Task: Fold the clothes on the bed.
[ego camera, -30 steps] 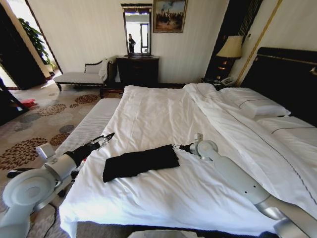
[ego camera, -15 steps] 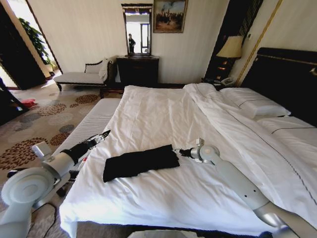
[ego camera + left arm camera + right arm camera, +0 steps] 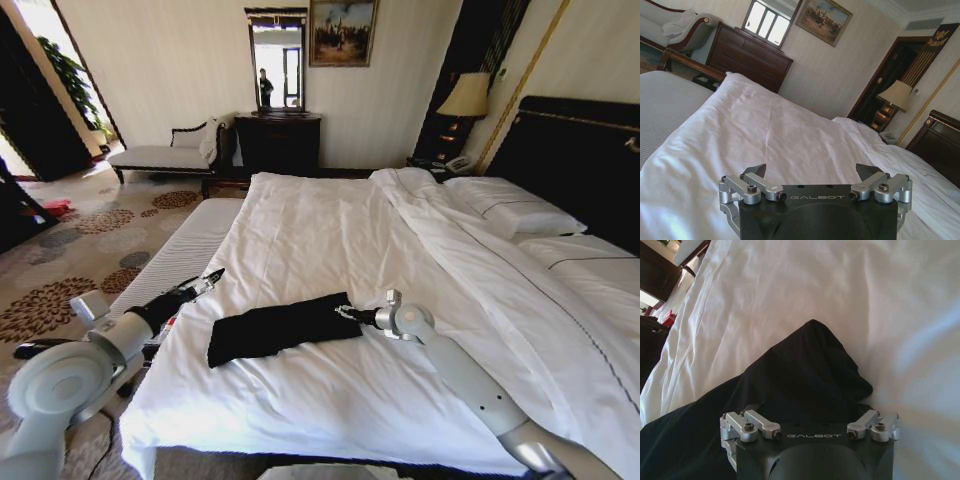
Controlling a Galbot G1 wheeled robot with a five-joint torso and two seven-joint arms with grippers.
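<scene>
Black shirt (image 3: 282, 327) folded on white bed (image 3: 330, 230), right gripper (image 3: 343, 313) spread open at its edge (gripping nothing), left gripper (image 3: 212, 277) open beside the bed

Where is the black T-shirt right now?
In the head view, the black T-shirt lies folded on the bed near its foot, with the right gripper at its right end.
</scene>
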